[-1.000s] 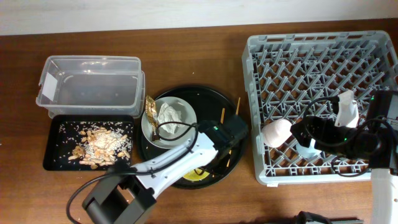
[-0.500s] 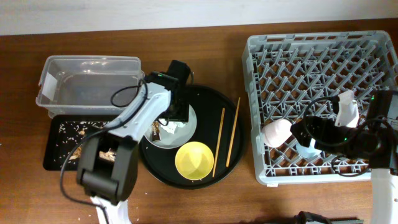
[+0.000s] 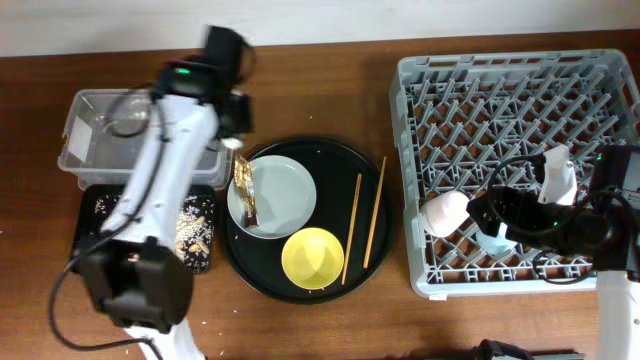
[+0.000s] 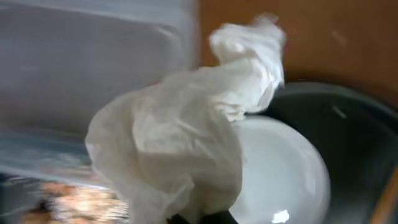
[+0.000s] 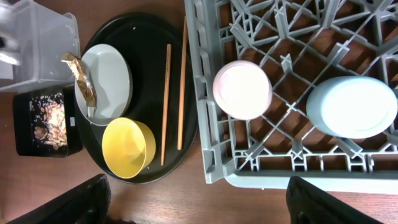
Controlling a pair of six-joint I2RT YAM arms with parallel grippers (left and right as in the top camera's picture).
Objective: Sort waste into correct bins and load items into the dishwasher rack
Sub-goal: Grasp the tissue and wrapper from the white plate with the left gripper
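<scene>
My left gripper [image 3: 235, 115] is shut on the crumpled white tissue [image 4: 180, 130] and holds it over the right edge of the clear tub [image 3: 140, 140], above the pale grey-green plate [image 3: 280, 195]. The gold-brown wrapper [image 3: 245, 188] lies on the plate's left rim. The yellow bowl [image 3: 313, 257] and two chopsticks [image 3: 352, 228] lie on the round black tray [image 3: 330, 160]. The small rectangular black tray [image 3: 90, 215] holds food scraps [image 5: 46, 118]. The pink cup [image 3: 445, 212] and blue cup [image 5: 351, 107] sit in the dishwasher rack [image 3: 520, 90]. My right gripper [image 5: 199, 211] is open and empty above the rack's front left.
My left arm [image 3: 160, 200] crosses over the black tray and the tub's front right corner. A white part of my right arm [image 3: 557, 175] hangs over the rack. Bare wooden table [image 3: 330, 70] lies between the tub and the rack.
My left gripper has lifted the tissue off the plate and swung up and left to the tub's right edge. The wrapper stays on the plate. The right arm has not moved.
</scene>
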